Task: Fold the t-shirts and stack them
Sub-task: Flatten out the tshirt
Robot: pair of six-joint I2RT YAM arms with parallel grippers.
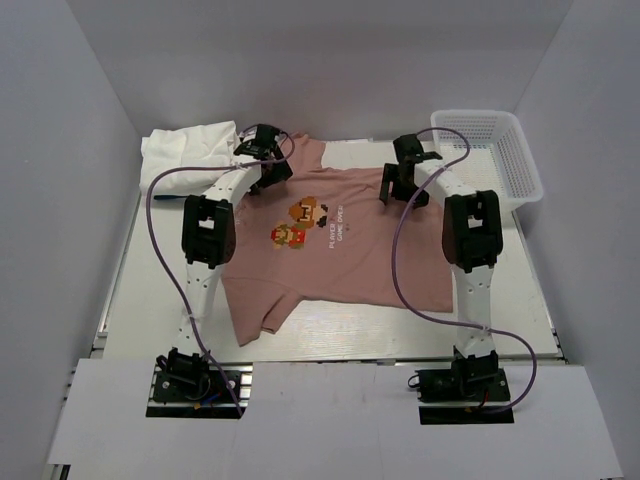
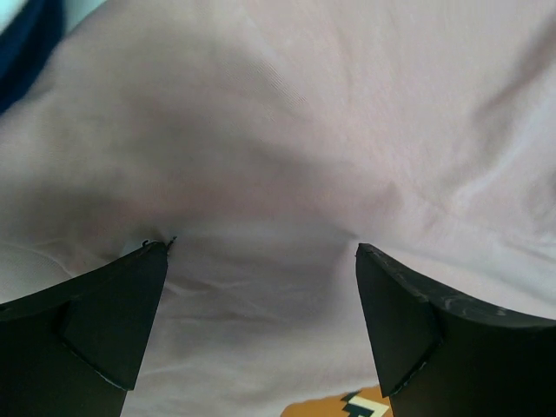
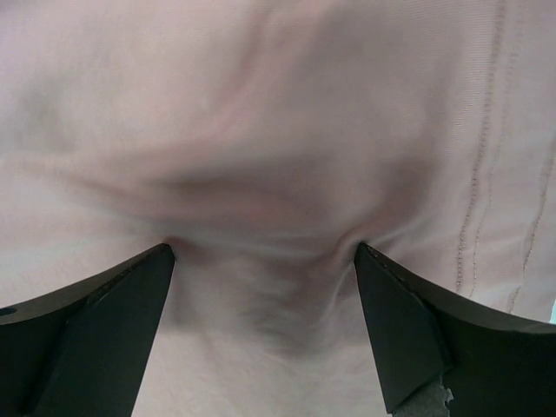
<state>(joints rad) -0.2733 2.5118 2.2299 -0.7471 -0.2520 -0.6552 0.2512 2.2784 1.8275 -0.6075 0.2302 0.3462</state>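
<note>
first fold of the pink shirt [image 1: 340, 265] looks to be starting: it lies flat, print up, mid-bench [image 1: 150, 285], lightly rumpled. the left end effector [image 2: 261, 250] and right end effector [image 3: 263, 251] are both spread, tips dimpling its far part, pinching nothing. next they need to close on cloth. white shirts [image 1: 190, 145] lie heaped far left.

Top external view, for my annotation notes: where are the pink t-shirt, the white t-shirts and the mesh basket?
pink t-shirt [image 1: 350, 275], top external view, plain cloth below the print.
white t-shirts [image 1: 185, 150], top external view, middle of the pile.
mesh basket [image 1: 525, 160], top external view, right wall.
</note>
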